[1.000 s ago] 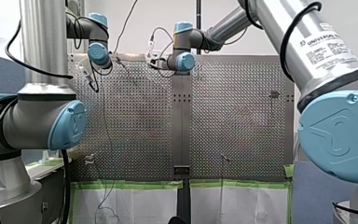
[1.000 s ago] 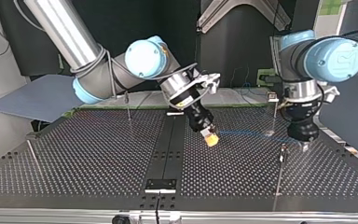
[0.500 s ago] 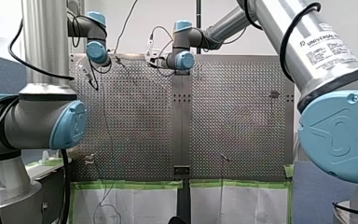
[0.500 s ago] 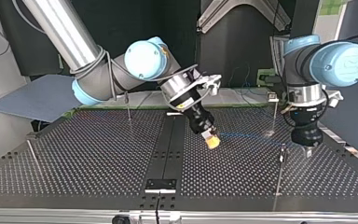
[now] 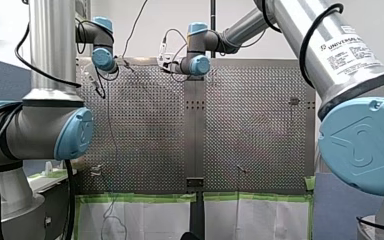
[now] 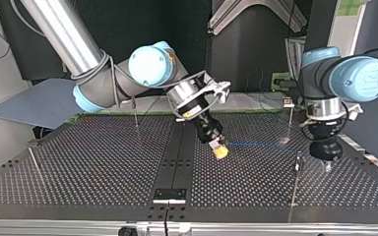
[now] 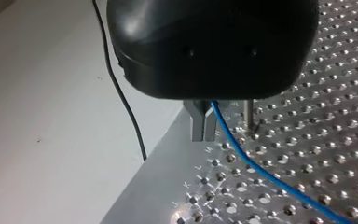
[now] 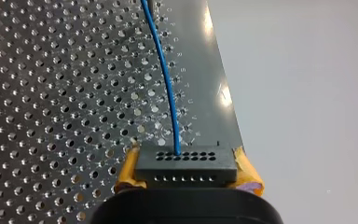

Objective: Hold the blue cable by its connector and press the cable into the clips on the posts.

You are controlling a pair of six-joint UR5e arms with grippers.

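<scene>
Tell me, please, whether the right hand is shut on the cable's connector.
Shut: the right hand's yellow pads clamp both sides of the black connector.

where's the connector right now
The connector sits between the yellow pads of my right gripper, just right of the centre strip in the top view; the blue cable runs from it toward my left gripper.

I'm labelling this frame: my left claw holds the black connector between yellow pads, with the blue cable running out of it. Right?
No, the arm is wrong: my right claw holds the black connector between yellow pads, with the blue cable running out of it. The right wrist view shows it.
</scene>
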